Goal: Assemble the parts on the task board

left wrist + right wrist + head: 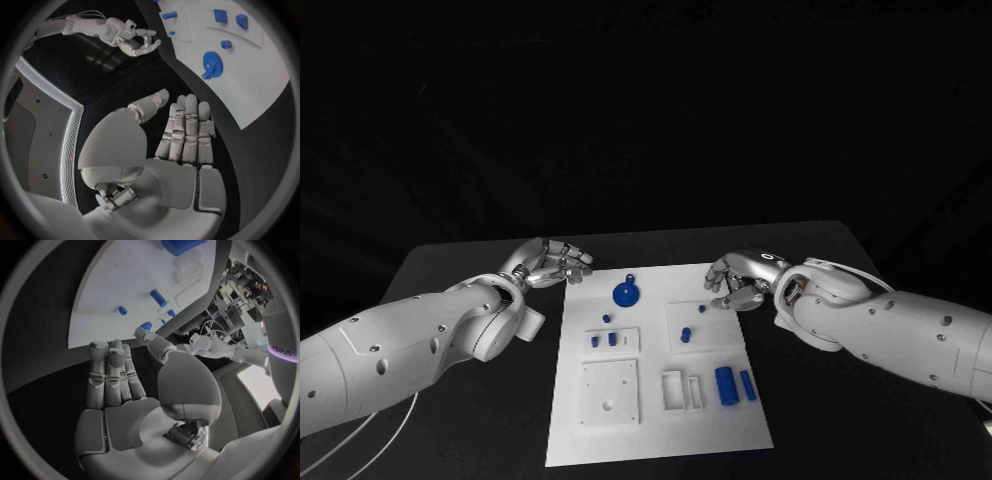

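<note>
Black table (473, 270) with the white task board (661, 420) in the middle. Left hand (548, 263) and right hand (740, 280) both sit empty at its far corners, fingers loose.

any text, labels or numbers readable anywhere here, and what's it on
"adieus", or letters close to that: grey print on a white curved panel at the rim of the right wrist view, partly cut off, so the reading is uncertain.
Task board: no print that can be read in any view.
Blue parts such as the gear: no markings visible.
Left robot hand and right robot hand: no legible labels.
</note>
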You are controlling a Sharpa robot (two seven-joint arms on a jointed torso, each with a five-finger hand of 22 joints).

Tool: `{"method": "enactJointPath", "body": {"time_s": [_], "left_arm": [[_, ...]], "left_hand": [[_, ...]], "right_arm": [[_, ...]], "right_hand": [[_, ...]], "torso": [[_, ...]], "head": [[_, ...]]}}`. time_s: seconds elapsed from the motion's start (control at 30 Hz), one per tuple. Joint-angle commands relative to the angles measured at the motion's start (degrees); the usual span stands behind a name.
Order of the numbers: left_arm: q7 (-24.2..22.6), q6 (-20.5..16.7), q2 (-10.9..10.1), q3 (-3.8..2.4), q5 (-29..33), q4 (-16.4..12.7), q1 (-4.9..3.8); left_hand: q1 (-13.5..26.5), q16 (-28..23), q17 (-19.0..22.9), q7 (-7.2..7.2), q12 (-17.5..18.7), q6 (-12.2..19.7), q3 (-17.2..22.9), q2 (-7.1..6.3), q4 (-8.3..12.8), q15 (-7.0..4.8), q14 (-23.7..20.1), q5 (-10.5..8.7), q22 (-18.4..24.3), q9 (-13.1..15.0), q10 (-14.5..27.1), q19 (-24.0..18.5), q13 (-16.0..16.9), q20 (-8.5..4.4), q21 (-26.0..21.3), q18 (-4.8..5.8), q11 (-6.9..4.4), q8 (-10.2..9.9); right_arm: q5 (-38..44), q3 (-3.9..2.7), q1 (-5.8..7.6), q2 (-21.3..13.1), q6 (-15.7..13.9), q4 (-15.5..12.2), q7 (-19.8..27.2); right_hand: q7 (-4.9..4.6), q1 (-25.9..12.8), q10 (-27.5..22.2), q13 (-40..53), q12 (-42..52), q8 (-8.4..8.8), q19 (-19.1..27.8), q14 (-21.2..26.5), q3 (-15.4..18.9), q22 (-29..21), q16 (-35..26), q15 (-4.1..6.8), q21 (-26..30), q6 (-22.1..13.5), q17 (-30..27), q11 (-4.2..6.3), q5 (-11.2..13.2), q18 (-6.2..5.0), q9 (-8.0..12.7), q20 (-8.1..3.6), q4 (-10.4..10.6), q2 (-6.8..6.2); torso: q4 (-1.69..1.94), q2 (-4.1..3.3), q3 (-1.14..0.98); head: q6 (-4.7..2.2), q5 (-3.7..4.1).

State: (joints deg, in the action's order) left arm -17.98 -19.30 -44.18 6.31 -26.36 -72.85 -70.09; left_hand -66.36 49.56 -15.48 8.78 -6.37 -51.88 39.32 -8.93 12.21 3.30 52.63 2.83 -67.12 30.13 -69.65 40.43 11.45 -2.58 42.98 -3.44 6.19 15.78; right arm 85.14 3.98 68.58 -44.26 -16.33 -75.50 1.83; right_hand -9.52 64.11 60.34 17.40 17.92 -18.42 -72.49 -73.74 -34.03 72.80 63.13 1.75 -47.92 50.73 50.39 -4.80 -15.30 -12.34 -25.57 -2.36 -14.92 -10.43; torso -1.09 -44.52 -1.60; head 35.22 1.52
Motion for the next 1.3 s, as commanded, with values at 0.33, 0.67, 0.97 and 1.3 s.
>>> {"method": "enactJointPath", "body": {"time_s": [0.33,0.67,0.97,1.3], "left_arm": [[-4.9,2.2,-0.4,-0.04,10.3,-1.7,-0.06],[-5.0,2.4,-0.6,-0.04,11.2,-2.1,-0.06],[-4.9,2.4,-0.5,-0.04,11.3,-2.0,-0.06],[-4.7,2.7,-0.4,-0.04,11.6,-1.9,-0.06]], "left_hand": [[0.3,-8.0,1.3,0.19,0.9,0.7,-0.4,0.89,0.8,1.92,0.1,0.42,0.9,0.2,-0.2,-0.6,-0.3,1.99,-2.8,-0.18,0.00,0.6],[0.3,-8.9,1.2,0.26,1.1,0.8,-0.5,0.96,0.8,2.05,0.3,0.40,0.9,0.2,-0.1,-0.7,-0.4,2.16,-3.1,-0.24,0.08,0.7],[0.4,-9.2,1.1,0.29,1.2,0.9,-0.6,0.95,0.8,2.05,0.5,0.39,0.8,0.2,-0.1,-0.6,-0.4,2.18,-3.1,-0.28,0.11,0.7],[0.5,-9.6,0.9,0.33,1.4,1.0,-0.8,0.90,0.8,2.06,0.7,0.36,0.8,0.2,0.2,-0.5,-0.5,2.20,-3.3,-0.31,0.23,0.7]], "right_arm": [[14.4,0.18,-1.62,2.7,-2.7,1.2,-8.7],[14.1,0.67,-2.40,4.4,-3.1,2.8,-10.4],[14.4,0.76,-3.22,5.9,-2.6,4.0,-10.5],[14.4,1.00,-3.66,7.4,-2.2,4.8,-10.4]], "right_hand": [[0.21,1.4,3.0,-2.9,-4.3,-0.11,-1.5,-1.1,-5.5,0.1,0.3,-0.18,0.1,0.8,-0.4,-0.13,5.5,-2.66,0.3,0.00,2.9,-3.39],[0.21,1.9,4.2,-3.8,-5.7,0.02,-1.7,-1.1,-8.1,0.4,0.4,-0.16,0.3,0.9,-0.5,-0.11,7.6,-2.66,0.5,0.07,4.9,-4.38],[0.61,2.1,6.6,-3.3,-5.1,-0.43,-1.9,-1.2,-9.0,0.8,0.6,0.52,0.2,1.9,-0.6,0.60,8.6,-2.66,0.5,-0.03,5.4,-4.02],[1.17,2.3,8.2,-2.6,-4.8,-0.99,-1.8,-1.1,-10.1,1.3,0.7,1.13,0.1,3.2,-0.5,1.23,10.0,-2.66,0.3,-0.31,5.5,-3.45]], "torso": [[0.10,-0.18,0.12],[0.10,-0.19,0.14],[0.03,-0.12,0.07],[-0.01,-0.15,0.03]], "head": [[-0.13,0.03],[0.23,-0.76],[0.68,-1.05],[0.86,-0.93]]}}
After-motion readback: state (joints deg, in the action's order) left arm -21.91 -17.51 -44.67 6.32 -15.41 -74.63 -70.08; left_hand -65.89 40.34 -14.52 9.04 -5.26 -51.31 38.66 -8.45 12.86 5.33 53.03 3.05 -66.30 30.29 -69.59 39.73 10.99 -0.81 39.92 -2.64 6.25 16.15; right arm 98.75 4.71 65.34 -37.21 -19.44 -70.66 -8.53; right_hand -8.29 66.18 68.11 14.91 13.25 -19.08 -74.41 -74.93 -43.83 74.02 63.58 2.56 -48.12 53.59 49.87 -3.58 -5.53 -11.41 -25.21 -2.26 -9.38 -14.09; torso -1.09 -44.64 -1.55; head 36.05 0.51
